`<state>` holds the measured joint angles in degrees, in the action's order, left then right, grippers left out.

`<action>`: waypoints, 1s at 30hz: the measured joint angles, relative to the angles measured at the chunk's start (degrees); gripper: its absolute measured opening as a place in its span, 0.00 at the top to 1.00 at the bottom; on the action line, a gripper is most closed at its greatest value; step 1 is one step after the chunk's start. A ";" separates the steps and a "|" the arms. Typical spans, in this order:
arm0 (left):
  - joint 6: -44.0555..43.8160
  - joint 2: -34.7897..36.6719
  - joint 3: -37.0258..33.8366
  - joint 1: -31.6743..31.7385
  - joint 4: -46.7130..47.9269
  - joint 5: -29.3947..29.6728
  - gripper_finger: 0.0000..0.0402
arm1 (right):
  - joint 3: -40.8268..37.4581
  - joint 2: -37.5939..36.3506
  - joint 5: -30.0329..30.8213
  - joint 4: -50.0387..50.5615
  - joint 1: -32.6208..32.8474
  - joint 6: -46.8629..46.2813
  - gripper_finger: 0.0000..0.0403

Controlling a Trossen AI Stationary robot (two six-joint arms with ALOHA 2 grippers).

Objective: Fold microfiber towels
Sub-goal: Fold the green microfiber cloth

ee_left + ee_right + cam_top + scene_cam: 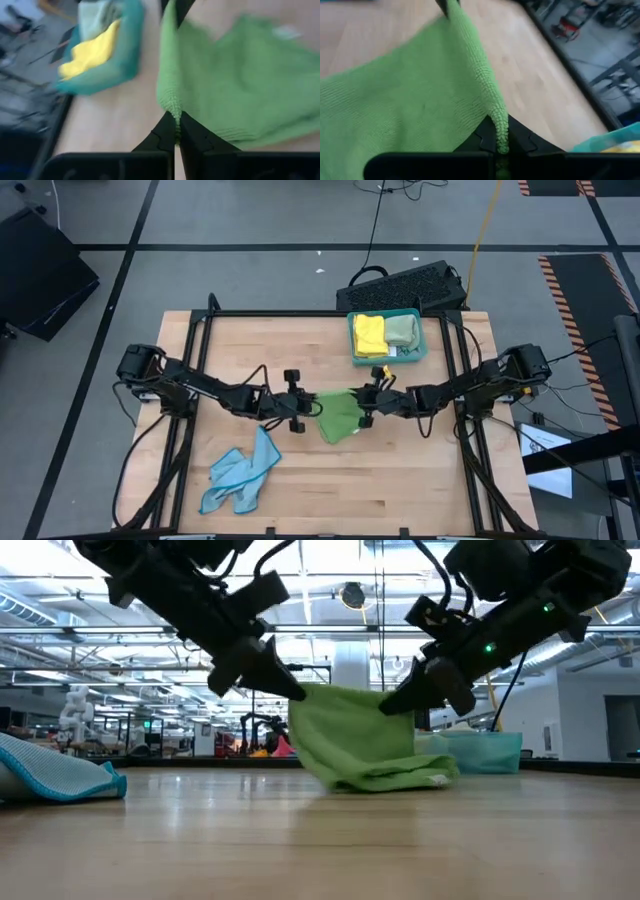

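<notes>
A bright green microfiber towel [338,416] hangs between my two grippers at the middle of the table, its lower part [385,778] bunched on the wood. My left gripper [306,409] is shut on the towel's left upper corner and my right gripper [362,406] on the right upper corner. A light blue towel [240,476] lies crumpled near the front left. A yellow towel [369,333] and a pale green towel [402,331] lie folded in the teal tray [385,359]. My left gripper pinches the green towel's upper corner [173,111] between its two fingers, slanting down from the table's left. The cloth runs from there along its top edge toward the other gripper. That corner is lifted clear of the table. My right gripper pinches the opposite upper corner [499,126] between its two fingers, slanting down from the table's right. The towel's top edge [475,60] stretches away to the left gripper. The cloth hangs below, its bottom resting on the table.
The teal tray stands at the far edge of the table, just right of centre, close behind my right arm. A black case with a handle lies beyond the table's far edge. Bare wood shows in front of the green towel and at the far left.
</notes>
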<state>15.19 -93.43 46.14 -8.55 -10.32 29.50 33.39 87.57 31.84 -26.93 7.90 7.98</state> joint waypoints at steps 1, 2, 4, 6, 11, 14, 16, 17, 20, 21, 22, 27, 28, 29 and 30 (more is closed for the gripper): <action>0.98 0.00 0.01 1.10 0.71 1.10 0.97 | -0.17 0.00 0.88 -1.13 0.00 0.38 0.98; 2.00 0.00 0.01 2.67 0.80 1.54 0.98 | -0.18 0.00 2.17 -1.91 0.00 0.49 0.98; 3.97 0.07 0.01 6.39 -1.70 0.01 0.99 | -0.14 0.00 5.21 -2.95 0.35 0.34 0.98; 5.39 0.15 0.01 10.46 -5.80 -6.68 0.99 | -0.16 0.00 8.01 -3.40 0.81 -1.73 0.98; 4.65 -0.68 -0.01 16.05 -10.58 -18.49 0.98 | -0.18 0.00 10.42 -3.65 1.32 -9.01 0.98; 4.12 -0.68 -0.01 15.32 -10.17 -19.80 0.99 | -0.18 0.00 10.89 -2.73 0.86 -8.67 0.98; 3.66 -0.68 -0.01 13.92 -9.37 -21.32 0.98 | -0.18 0.00 10.71 -2.22 0.50 -7.93 0.98; 3.20 -0.68 -0.01 12.97 -8.84 -21.66 0.97 | -0.18 0.00 10.22 -1.91 0.36 -7.68 0.98; 1.77 -1.13 -0.01 9.94 -6.23 -21.97 0.98 | -0.18 0.00 7.17 -0.83 0.33 -8.57 0.98; 1.35 -1.44 -0.01 9.01 -5.65 -21.60 0.99 | -0.18 0.00 5.49 -0.46 0.33 -9.24 0.98; 0.92 -1.52 -0.04 8.20 -4.72 -20.81 0.99 | -0.18 0.00 4.23 -0.12 0.37 -9.94 0.98; -0.93 -2.39 0.02 4.94 -4.21 -19.18 0.97 | -0.20 0.00 2.59 2.80 1.47 -12.71 0.98; -1.32 -2.44 -0.08 4.46 -3.93 -19.15 0.98 | -0.20 0.00 2.47 3.49 1.67 -13.25 0.98; -1.73 -2.73 -0.08 4.09 -4.63 -19.17 0.98 | -0.20 0.00 2.38 3.98 1.87 -13.65 0.98; -2.36 -3.17 0.05 3.75 -5.49 -19.17 0.99 | -0.20 0.00 2.42 4.56 2.05 -14.03 0.98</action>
<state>12.83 -96.60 46.20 -4.80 -15.82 10.33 33.19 87.57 34.26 -22.37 9.95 -6.05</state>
